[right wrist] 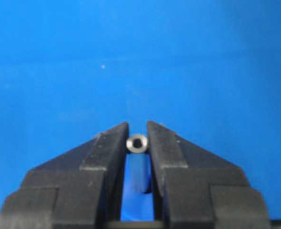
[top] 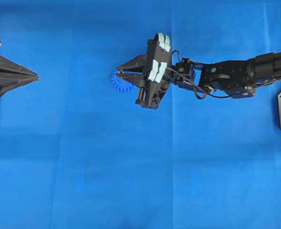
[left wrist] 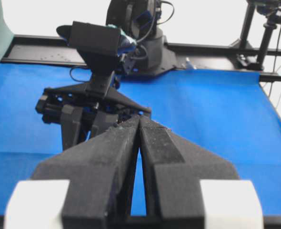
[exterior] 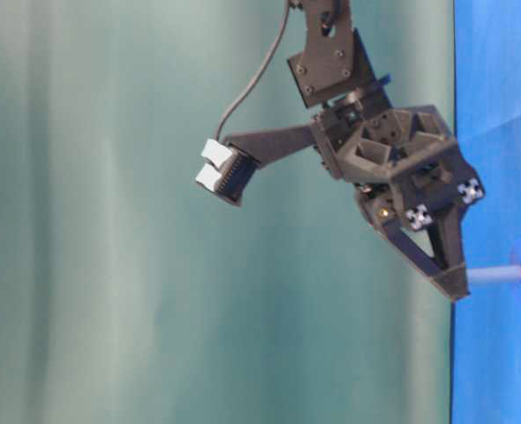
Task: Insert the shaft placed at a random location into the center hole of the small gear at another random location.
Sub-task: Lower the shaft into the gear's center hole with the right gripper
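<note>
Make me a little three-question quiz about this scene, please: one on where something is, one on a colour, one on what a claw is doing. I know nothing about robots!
1. Where is the small gear?
A. Under the tips of the right gripper
B. Beside the left gripper
C. At the bottom edge of the cloth

2. What colour is the gear?
A. Red
B. Blue
C. White

3. What is the right gripper doing?
A. Hanging wide open
B. Shut on nothing
C. Shut on the shaft

Answers:
1. A: in the overhead view the gear's teeth peek out just beneath the right gripper's tips, far from the left one.
2. B: it is blue, slightly darker than the cloth.
3. C: the right wrist view shows the silver pin's round end pinched between the two fingers.
</note>
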